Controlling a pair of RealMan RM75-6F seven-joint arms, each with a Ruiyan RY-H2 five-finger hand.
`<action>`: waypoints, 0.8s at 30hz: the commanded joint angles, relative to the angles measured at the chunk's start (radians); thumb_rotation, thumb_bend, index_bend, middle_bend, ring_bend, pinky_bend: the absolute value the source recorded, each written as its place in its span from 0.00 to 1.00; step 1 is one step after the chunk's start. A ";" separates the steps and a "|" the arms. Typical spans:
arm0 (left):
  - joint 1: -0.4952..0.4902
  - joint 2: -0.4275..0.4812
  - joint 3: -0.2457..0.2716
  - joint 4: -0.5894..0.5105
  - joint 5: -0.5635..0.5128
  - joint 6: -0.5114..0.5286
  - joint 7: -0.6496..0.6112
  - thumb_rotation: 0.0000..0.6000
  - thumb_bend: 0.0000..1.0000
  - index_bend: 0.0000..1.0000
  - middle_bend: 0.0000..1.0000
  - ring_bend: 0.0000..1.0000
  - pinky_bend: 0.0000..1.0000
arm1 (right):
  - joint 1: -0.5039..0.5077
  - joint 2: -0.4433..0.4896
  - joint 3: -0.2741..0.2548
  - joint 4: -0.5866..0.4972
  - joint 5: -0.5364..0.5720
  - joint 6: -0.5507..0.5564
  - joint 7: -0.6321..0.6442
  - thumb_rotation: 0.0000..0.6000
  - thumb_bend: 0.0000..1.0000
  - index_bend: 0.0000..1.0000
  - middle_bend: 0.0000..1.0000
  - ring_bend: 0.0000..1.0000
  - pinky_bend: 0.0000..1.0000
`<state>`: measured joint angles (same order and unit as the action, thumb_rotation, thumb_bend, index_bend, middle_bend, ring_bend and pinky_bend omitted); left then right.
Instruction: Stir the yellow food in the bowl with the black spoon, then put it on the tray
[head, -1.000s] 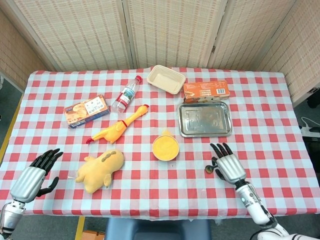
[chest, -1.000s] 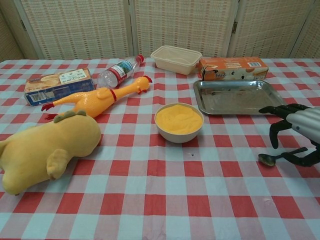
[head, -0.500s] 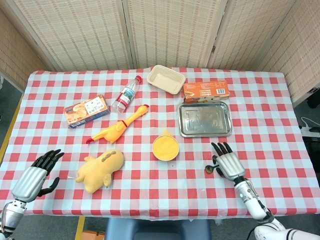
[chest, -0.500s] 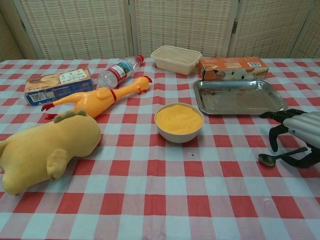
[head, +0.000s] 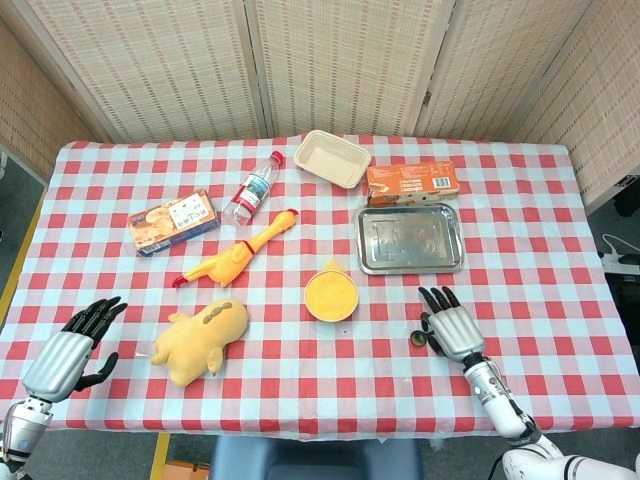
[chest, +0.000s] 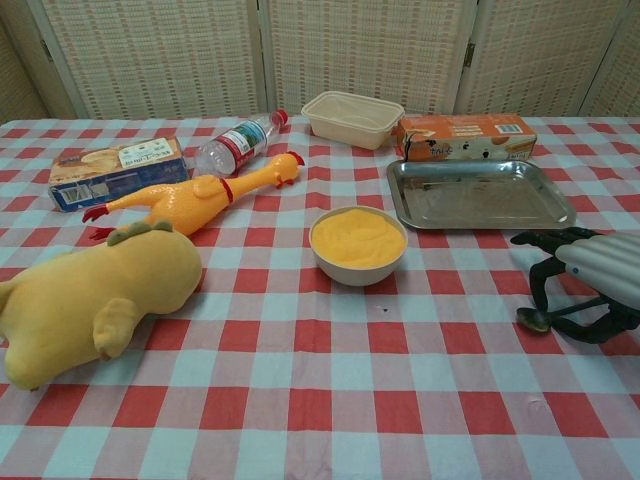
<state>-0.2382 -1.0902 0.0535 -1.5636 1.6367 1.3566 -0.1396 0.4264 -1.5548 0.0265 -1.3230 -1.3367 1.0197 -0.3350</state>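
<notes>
chest view, right robot hand (chest: 590, 283) over black spoon (chest: 548, 316), bowl (chest: 358, 245) nearby

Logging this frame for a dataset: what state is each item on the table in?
Black spoon: lying on the cloth under the right hand; grasp unclear.
White bowl: upright, full of yellow food.
Metal tray: empty.
Beige container: open, no lid.
Plastic bottle: lying down, capped.
Left hand: open.
</notes>
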 joint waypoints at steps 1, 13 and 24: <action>0.000 0.000 0.000 -0.001 0.000 0.000 0.000 1.00 0.48 0.00 0.00 0.00 0.16 | 0.000 0.000 0.001 0.000 0.000 0.002 0.004 1.00 0.33 0.50 0.01 0.00 0.03; -0.002 -0.002 -0.001 0.000 0.000 -0.003 0.003 1.00 0.48 0.00 0.00 0.00 0.16 | 0.007 0.004 0.001 -0.008 -0.001 0.002 0.000 1.00 0.33 0.51 0.01 0.00 0.03; -0.001 0.000 0.000 0.000 0.003 0.000 -0.004 1.00 0.48 0.00 0.00 0.00 0.16 | 0.004 0.000 -0.002 -0.008 0.005 0.010 -0.014 1.00 0.33 0.56 0.03 0.00 0.03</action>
<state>-0.2393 -1.0897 0.0538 -1.5631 1.6399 1.3567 -0.1434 0.4308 -1.5553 0.0246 -1.3303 -1.3316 1.0279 -0.3484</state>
